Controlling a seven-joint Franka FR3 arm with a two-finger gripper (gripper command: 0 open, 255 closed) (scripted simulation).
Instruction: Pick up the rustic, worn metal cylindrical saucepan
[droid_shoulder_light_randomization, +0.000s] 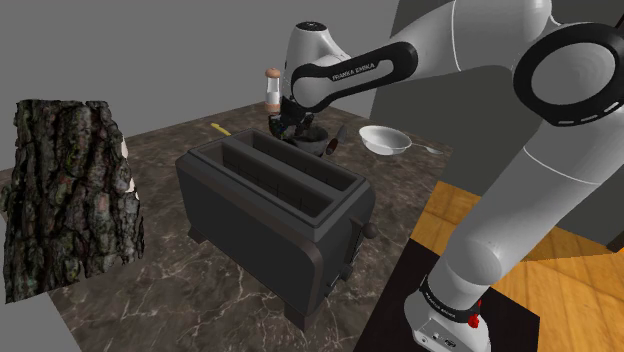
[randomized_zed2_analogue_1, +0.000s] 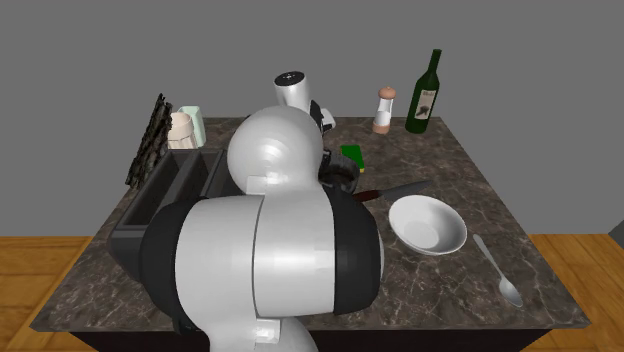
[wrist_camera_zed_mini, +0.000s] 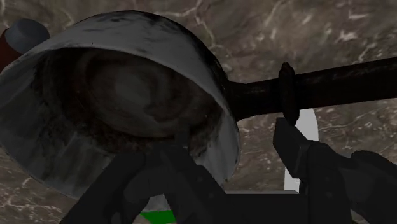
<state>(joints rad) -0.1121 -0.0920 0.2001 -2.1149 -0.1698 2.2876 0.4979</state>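
Saucepan (wrist_camera_zed_mini: 127, 95): dull, worn metal, blotched grey outside, sooty and rough inside. Its handle (wrist_camera_zed_mini: 343, 79) is dark and pitted. Counter (droid_shoulder_light_randomization: 200, 300): polished brown veined stone. Toaster (droid_shoulder_light_randomization: 270, 200): matt dark grey. At its nine o'clock in the shoulder view, a block (droid_shoulder_light_randomization: 70, 195) of rough bark. Bowl (randomized_zed2_analogue_1: 428, 225): glossy white.

You've got one toaster (droid_shoulder_light_randomization: 275, 205), one white bowl (randomized_zed2_analogue_1: 427, 224), one spoon (randomized_zed2_analogue_1: 497, 270), one green bottle (randomized_zed2_analogue_1: 424, 95), one saucepan (wrist_camera_zed_mini: 127, 108), one bark-covered block (droid_shoulder_light_randomization: 70, 195).
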